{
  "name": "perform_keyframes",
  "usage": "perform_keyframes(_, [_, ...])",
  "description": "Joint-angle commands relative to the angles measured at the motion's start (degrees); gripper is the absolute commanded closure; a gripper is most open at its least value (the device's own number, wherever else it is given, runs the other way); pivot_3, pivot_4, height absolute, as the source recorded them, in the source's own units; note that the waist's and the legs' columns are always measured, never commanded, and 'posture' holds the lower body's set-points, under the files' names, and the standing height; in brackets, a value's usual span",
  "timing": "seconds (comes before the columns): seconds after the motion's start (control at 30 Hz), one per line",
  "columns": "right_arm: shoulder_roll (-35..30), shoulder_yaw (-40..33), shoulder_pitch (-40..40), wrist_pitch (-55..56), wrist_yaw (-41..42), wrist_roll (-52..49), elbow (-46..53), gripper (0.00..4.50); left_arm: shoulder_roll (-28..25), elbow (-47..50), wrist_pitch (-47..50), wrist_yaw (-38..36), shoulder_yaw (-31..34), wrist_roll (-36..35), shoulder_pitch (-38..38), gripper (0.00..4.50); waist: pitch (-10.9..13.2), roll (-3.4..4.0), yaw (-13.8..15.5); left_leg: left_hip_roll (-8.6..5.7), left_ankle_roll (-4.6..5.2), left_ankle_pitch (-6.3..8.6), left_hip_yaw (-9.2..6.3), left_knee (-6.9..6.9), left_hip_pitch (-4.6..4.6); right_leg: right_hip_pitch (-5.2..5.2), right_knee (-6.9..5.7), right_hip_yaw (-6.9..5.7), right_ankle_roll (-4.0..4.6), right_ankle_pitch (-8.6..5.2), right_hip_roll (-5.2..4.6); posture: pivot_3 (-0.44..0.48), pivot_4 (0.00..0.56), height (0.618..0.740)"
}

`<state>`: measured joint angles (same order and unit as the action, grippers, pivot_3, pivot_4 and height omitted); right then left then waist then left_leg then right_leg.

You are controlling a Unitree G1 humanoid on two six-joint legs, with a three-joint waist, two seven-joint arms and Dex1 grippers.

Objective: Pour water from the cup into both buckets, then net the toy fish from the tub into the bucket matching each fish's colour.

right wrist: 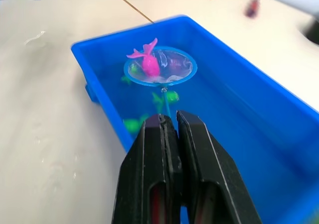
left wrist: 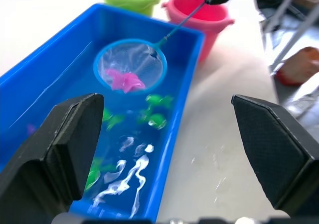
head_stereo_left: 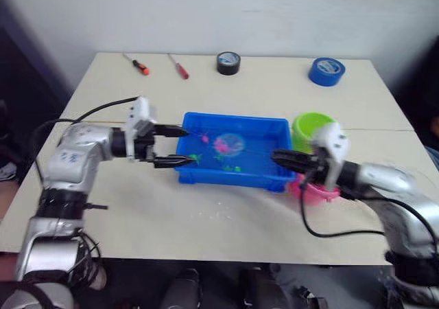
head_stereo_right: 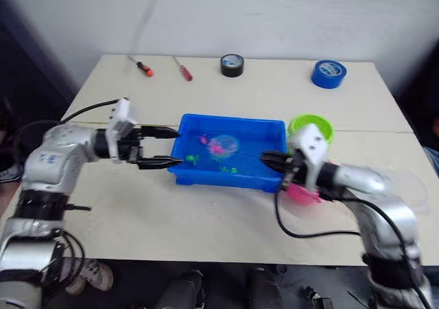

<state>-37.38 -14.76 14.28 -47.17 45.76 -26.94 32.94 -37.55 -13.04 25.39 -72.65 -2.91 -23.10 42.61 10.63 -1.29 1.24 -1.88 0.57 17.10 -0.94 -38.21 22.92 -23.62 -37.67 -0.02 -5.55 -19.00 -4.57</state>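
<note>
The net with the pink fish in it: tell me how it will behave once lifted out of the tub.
The net has a thin wire handle, so it will probably flex and bob in the right gripper. The pink fish sits high on shallow mesh and could slip off if tilted. The mesh will likely drip over the tub.

No text, label, brand or number can be read anywhere.
</note>
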Motion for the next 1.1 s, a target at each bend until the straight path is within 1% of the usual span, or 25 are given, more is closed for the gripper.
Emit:
perform_keyframes(0.03, [-2.12, -11.99, -4.54, -6.51, -3.28, -6.27, 9.77, 4.50, 2.46, -2.21, -2.26, -2.79, -1.74, 0.27, 3.63, 0.06, 0.00, -0.01, 0.06, -0.01, 0.02, -0.01, 0.00, 0.00, 0.00, 0.02, 0.03, 0.00, -0.02, 0.01, 0.00, 0.000, 0.150, 0.736])
perform_keyframes(0.07, [-2.54, -13.99, -5.68, -7.75, -4.02, -7.56, 11.08, 4.50, 3.08, -2.92, -2.63, -3.30, -2.08, 0.42, 4.24, 0.06, -0.01, -0.01, -0.01, -0.01, 0.02, 0.00, 0.01, 0.00, 0.00, 0.02, 0.04, 0.01, -0.02, 0.01, 0.01, 0.000, 0.150, 0.736])
perform_keyframes(0.1, [-3.00, -17.53, -7.71, -9.15, -4.65, -8.78, 12.93, 4.50, 4.20, -3.67, -3.23, -4.07, -2.76, 0.56, 5.08, 0.06, -0.01, -0.01, -0.13, 0.00, 0.03, 0.00, 0.02, 0.02, -0.02, 0.04, 0.05, 0.02, -0.02, 0.01, 0.02, 0.000, 0.150, 0.736])
perform_keyframes(0.17, [-3.54, -28.43, -14.51, -12.05, -4.64, -10.82, 17.83, 4.50, 7.75, -5.25, -4.69, -5.69, -4.74, 0.81, 7.44, 0.06, -0.02, 0.02, 0.20, 0.00, 0.04, -0.02, 0.04, 0.05, -0.03, 0.03, 0.04, 0.03, -0.02, 0.01, 0.02, 0.000, 0.150, 0.736])
perform_keyframes(0.2, [-3.64, -32.91, -17.46, -12.95, -4.51, -11.84, 19.70, 4.50, 9.21, -5.99, -5.17, -6.34, -5.33, 0.86, 8.46, 0.06, -0.03, 0.03, 0.43, 0.00, 0.04, -0.02, 0.01, 0.06, -0.02, 0.04, 0.03, -0.01, -0.02, 0.01, 0.04, 0.000, 0.150, 0.736])
perform_keyframes(0.23, [-3.68, -35.77, -19.53, -13.39, -4.59, -12.74, 20.87, 4.50, 10.13, -6.64, -5.48, -6.77, -5.59, 0.93, 9.15, 0.06, -0.03, 0.03, 0.61, -0.01, 0.05, -0.02, -0.02, 0.06, -0.01, 0.06, 0.01, -0.04, -0.03, 0.01, 0.05, 0.000, 0.150, 0.736])
perform_keyframes(0.37, [-3.89, -42.05, -25.68, -12.65, -5.36, -14.00, 23.47, 4.50, 12.22, -8.71, -6.71, -8.48, -6.16, 1.29, 10.84, 0.06, -0.03, 0.02, -0.21, -0.07, 0.19, -0.02, 0.17, 0.01, -0.04, 0.11, 0.04, 0.16, -0.14, 0.08, 0.04, 0.000, 0.150, 0.736])
perform_keyframes(0.43, [-3.07, -44.90, -30.57, -10.32, -5.14, -12.02, 25.10, 4.50, 13.61, -10.61, -8.01, -9.69, -6.79, 1.63, 12.09, 0.06, -0.03, 0.02, -0.30, -0.07, 0.36, 0.06, 0.28, 0.03, -0.17, 0.17, 0.04, 0.26, -0.15, 0.08, 0.05, 0.000, 0.150, 0.736])
perform_keyframes(0.47, [-2.95, -45.33, -32.84, -8.63, -5.15, -10.33, 25.75, 4.50, 14.23, -11.71, -8.74, -10.10, -7.06, 1.95, 12.68, 0.06, -0.03, 0.02, -0.23, -0.07, 0.41, 0.06, 0.27, 0.04, -0.22, 0.17, 0.09, 0.26, -0.15, 0.08, 0.04, 0.000, 0.150, 0.736])
perform_keyframes(0.53, [-3.69, -44.13, -38.32, -2.54, -4.37, -3.91, 26.72, 4.50, 15.07, -13.75, -10.14, -10.71, -7.33, 2.64, 13.56, 0.06, -0.03, 0.02, 0.03, -0.07, 0.42, 0.07, 0.29, 0.10, -0.32, 0.23, 0.16, 0.29, -0.15, 0.08, 0.06, 0.000, 0.150, 0.736])
perform_keyframes(0.63, [-4.67, -40.55, -44.90, 8.74, -3.62, 6.51, 26.17, 4.50, 15.73, -16.01, -11.51, -11.22, -7.14, 3.48, 14.35, 0.06, -0.03, 0.02, -0.02, -0.09, 0.43, 0.06, 0.36, 0.11, -0.43, 0.27, 0.16, 0.36, -0.15, 0.07, 0.09, 0.000, 0.150, 0.736])
perform_keyframes(0.7, [-5.82, -37.66, -48.62, 19.69, -3.76, 16.46, 24.37, 4.50, 16.28, -17.33, -12.49, -11.51, -7.14, 4.03, 14.81, 0.06, -0.03, 0.02, -0.09, -0.09, 0.44, 0.06, 0.45, 0.13, -0.51, 0.29, 0.15, 0.42, -0.16, 0.07, 0.10, 0.000, 0.150, 0.736])
perform_keyframes(0.77, [-7.23, -35.50, -51.63, 33.40, -3.85, 26.96, 21.37, 4.50, 16.80, -18.62, -13.47, -11.69, -7.11, 4.54, 15.26, 0.06, -0.03, 0.02, -0.03, -0.12, 0.45, 0.05, 0.49, 0.12, -0.54, 0.32, 0.15, 0.43, -0.17, 0.06, 0.10, 0.000, 0.150, 0.736])
perform_keyframes(0.87, [-9.56, -35.15, -53.10, 51.00, -4.80, 37.52, 15.19, 4.50, 17.13, -19.35, -14.10, -11.92, -6.84, 4.97, 15.46, 0.06, -0.02, -0.01, -0.05, -0.12, 0.37, 0.01, 0.50, 0.11, -0.55, 0.33, 0.17, 0.42, -0.18, 0.06, 0.14, 0.000, 0.150, 0.736])
perform_keyframes(0.93, [-11.16, -35.20, -53.58, 60.80, -5.18, 42.87, 11.04, 4.50, 17.15, -19.44, -14.44, -11.87, -6.64, 5.24, 15.39, 0.06, -0.01, -0.03, 0.01, -0.14, 0.29, -0.04, 0.52, 0.11, -0.56, 0.33, 0.17, 0.43, -0.18, 0.06, 0.13, 0.000, 0.150, 0.736])
perform_keyframes(1.03, [-13.25, -35.66, -54.49, 71.61, -5.81, 49.90, 6.34, 4.50, 16.88, -19.40, -14.76, -11.55, -6.20, 5.51, 15.15, 0.06, 0.00, -0.04, 0.04, -0.14, 0.22, -0.08, 0.53, 0.11, -0.56, 0.34, 0.17, 0.44, -0.18, 0.06, 0.12, 0.000, 0.150, 0.736])
perform_keyframes(1.1, [-13.36, -36.26, -53.28, 75.26, -6.86, 50.70, 3.50, 4.50, 16.46, -19.18, -14.79, -11.14, -5.80, 5.59, 14.90, 0.06, 0.00, -0.04, 0.03, -0.14, 0.22, -0.08, 0.53, 0.11, -0.56, 0.34, 0.19, 0.44, -0.18, 0.06, 0.12, 0.000, 0.150, 0.736])
